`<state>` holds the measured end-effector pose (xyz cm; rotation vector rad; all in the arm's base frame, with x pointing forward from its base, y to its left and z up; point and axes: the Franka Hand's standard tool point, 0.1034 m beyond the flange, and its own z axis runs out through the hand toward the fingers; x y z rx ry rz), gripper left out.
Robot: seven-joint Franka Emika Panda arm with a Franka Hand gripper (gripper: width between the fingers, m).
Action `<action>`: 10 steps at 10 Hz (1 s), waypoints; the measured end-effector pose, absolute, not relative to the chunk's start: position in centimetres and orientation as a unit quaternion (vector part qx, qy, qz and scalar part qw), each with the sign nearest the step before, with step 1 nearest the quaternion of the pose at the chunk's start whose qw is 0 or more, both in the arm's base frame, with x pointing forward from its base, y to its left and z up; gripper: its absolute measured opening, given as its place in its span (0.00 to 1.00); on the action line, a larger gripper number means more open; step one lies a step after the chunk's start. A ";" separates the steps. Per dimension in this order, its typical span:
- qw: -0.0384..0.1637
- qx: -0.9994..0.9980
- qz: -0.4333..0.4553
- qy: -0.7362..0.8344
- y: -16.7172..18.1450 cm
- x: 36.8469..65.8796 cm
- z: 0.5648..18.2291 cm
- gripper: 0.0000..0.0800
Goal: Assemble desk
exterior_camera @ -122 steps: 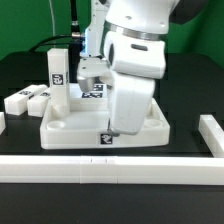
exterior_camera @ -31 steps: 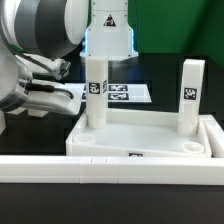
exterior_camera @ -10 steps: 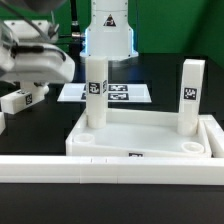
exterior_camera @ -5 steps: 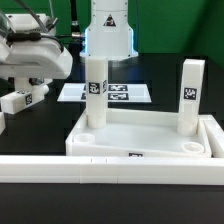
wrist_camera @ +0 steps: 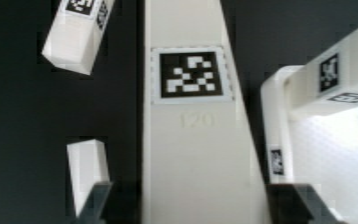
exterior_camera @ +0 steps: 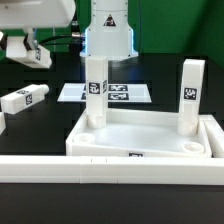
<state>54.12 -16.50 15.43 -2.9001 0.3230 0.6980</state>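
The desk top (exterior_camera: 140,135), a white rimmed tray, lies at the front middle. Two white legs stand upright in its far corners, one (exterior_camera: 95,92) at the exterior view's left and one (exterior_camera: 190,95) at its right. A third leg (exterior_camera: 25,98) lies loose on the black table to the left. My gripper (exterior_camera: 28,50) hangs high above that loose leg. In the wrist view the gripper (wrist_camera: 190,196) is shut on a fourth leg (wrist_camera: 194,120), its tag facing the camera, with a dark finger (wrist_camera: 96,200) on each side.
The marker board (exterior_camera: 120,93) lies flat behind the desk top. A long white border rail (exterior_camera: 100,168) runs along the front, with a rail end (exterior_camera: 2,125) at the left. The robot base (exterior_camera: 108,30) stands at the back.
My gripper was low over the loose legs at the left and has risen with one leg in its grip. One leg stays on the table. The desk top has not moved.
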 end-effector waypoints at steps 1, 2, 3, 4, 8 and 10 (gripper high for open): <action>0.060 -0.972 0.200 0.109 -17.0 54.6 14.8 0.36; 0.050 -0.980 0.160 0.110 -17.3 55.2 14.7 0.36; 0.040 -0.986 0.118 0.111 -17.5 55.6 14.8 0.36; 0.032 -0.990 0.084 0.112 -17.6 55.7 14.9 0.36; 0.000 -0.993 -0.048 0.106 -15.6 58.3 15.4 0.36; -0.021 -0.987 -0.115 0.109 -14.8 59.5 16.1 0.36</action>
